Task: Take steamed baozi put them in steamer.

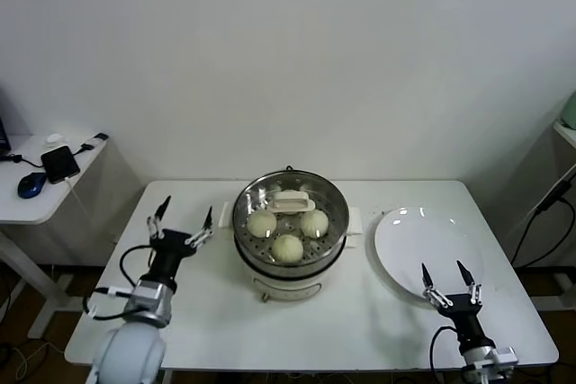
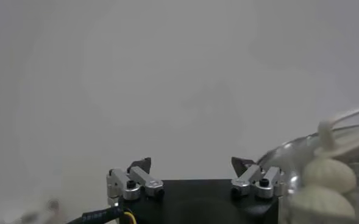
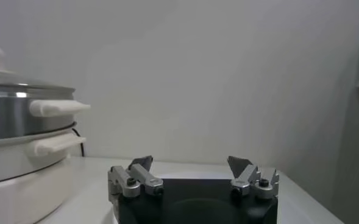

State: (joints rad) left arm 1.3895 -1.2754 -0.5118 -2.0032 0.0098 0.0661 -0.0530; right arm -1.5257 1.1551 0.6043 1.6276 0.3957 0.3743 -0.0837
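Observation:
Three steamed baozi (image 1: 262, 223) (image 1: 314, 221) (image 1: 287, 247) lie in the steel steamer (image 1: 335, 233) at the table's middle, under a clear glass lid (image 1: 270, 188) with a cream handle (image 1: 293, 200). My left gripper (image 1: 186, 208) stands open and empty just left of the steamer. In the left wrist view the left gripper (image 2: 192, 164) holds nothing, and two baozi (image 2: 328, 175) show through the lid beside it. My right gripper (image 1: 443, 269) stands open over the front edge of the white plate (image 1: 427, 231). The right gripper (image 3: 190, 163) is empty, with the steamer (image 3: 14, 115) off to one side.
The white plate is bare. The steamer sits on a cream pot body (image 1: 286, 283) with side handles (image 3: 57, 108). A side table (image 1: 36, 195) to the far left carries a phone (image 1: 60, 163) and a mouse (image 1: 31, 184). A shelf edge (image 1: 567, 128) shows at the far right.

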